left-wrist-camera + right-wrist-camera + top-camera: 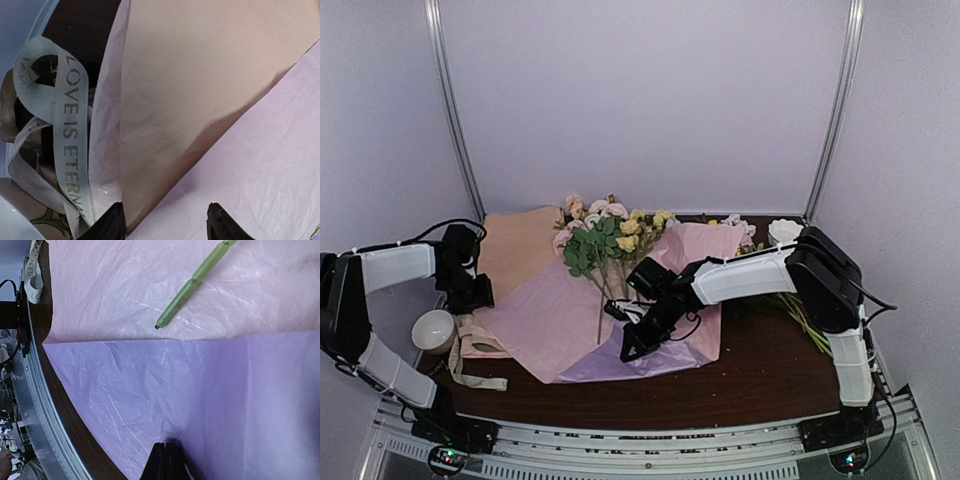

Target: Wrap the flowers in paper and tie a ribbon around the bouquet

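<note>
The paper [555,315] lies spread on the table, pale pink face up, with a lilac flap folded over along its near edge [210,390]. The flowers [610,240] rest on it with blooms at the back, and one green stem [192,282] shows in the right wrist view. My right gripper [632,345] [166,452] is shut on the lilac flap, which puckers at its tips. At the paper's left edge my left gripper [480,295] [165,222] stands open, with the pink paper [260,165] and the edge of a tan sheet between its fingers. The cream ribbon [70,130] [470,350] lies looped just left.
A tan-peach sheet [520,250] lies under the paper at the back left. A white bowl [433,330] sits by the ribbon at the left edge. Another bunch with a white bloom [783,230] and long stems [802,318] lies at the right, behind my right arm.
</note>
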Controlling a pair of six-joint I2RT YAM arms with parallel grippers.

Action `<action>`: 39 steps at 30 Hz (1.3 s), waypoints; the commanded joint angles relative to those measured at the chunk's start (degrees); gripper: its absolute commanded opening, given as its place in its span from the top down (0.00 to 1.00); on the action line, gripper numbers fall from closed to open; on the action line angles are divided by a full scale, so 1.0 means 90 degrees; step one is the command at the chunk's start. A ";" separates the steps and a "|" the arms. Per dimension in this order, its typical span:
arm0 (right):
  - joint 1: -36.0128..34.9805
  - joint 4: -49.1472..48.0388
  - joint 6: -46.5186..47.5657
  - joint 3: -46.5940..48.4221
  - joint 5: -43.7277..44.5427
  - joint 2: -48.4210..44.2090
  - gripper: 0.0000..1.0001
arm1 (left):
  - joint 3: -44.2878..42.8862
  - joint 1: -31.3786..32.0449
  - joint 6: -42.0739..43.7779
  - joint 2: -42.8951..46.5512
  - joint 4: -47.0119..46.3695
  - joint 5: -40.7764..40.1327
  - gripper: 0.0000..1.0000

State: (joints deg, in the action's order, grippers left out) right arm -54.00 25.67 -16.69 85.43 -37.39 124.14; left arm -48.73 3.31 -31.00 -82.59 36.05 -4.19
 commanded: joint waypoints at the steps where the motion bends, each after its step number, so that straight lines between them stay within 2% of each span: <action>1: 0.0042 0.0153 0.0096 0.0178 0.0141 0.0159 1.00 | -0.0240 -0.0019 0.0239 -0.0069 -0.0083 -0.0067 0.41; 10: 0.0071 0.0175 0.0096 0.0205 0.0121 0.0186 1.00 | -0.0232 0.0019 0.0359 0.0163 -0.0152 0.0372 0.49; 16: 0.0072 0.0195 0.0109 0.0244 0.0086 0.0223 1.00 | 0.0068 0.0119 0.0317 0.0636 -0.0050 0.0289 0.61; 25: 0.0082 0.0204 0.0116 0.0244 0.0066 0.0235 1.00 | 0.0126 0.0295 0.0402 0.0890 0.0115 -0.0193 0.67; 30: 0.0078 0.0199 0.0124 0.0244 0.0054 0.0239 1.00 | 0.0230 0.0342 0.0467 0.0902 0.0144 -0.0261 0.90; 36: 0.0077 0.0223 0.0126 0.0264 0.0033 0.0264 1.00 | 0.0335 0.0461 0.0416 0.0970 0.0213 -0.0353 0.89; 39: 0.0086 0.0238 0.0126 0.0271 0.0043 0.0269 1.00 | 0.0190 0.0643 0.0424 0.1009 0.0419 -0.0623 0.80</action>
State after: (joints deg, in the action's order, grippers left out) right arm -53.63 26.41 -16.27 86.76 -37.69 124.99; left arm -46.22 7.29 -27.40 -74.89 38.11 -6.74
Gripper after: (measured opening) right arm 0.006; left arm 0.155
